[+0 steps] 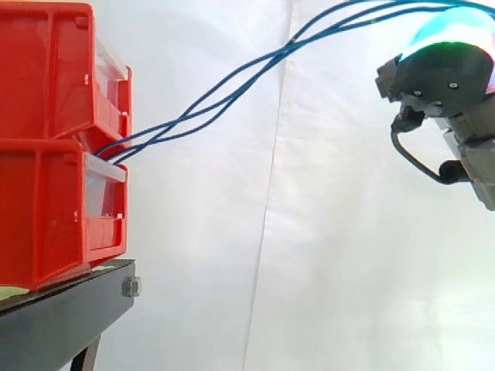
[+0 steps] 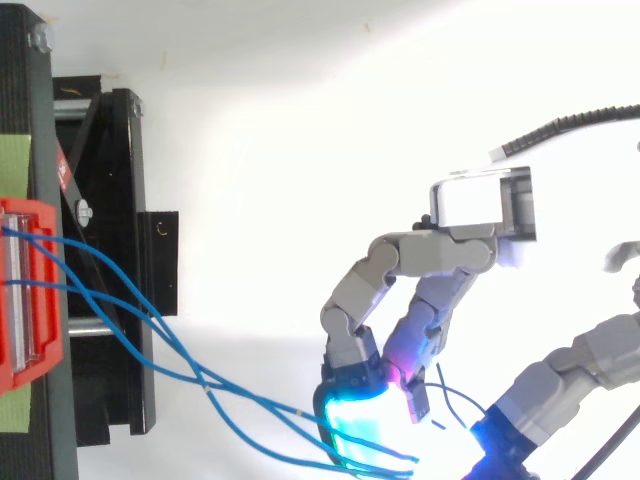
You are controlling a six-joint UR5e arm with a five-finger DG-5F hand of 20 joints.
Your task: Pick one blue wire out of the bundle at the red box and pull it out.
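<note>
Pinching blue wires (image 1: pixel 280 52) w/ curled fingers at upper right, robot hand (image 2: pixel 440 255) holds one or several (can't tell), while all left ends sit in red box (image 1: pixel 54 216), so pull-out prob. begun, not done.

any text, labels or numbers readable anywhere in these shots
None readable.
The clear label holders on the red bins show no legible print.
The blue wires, black stand and hand carry no legible marks.
</note>
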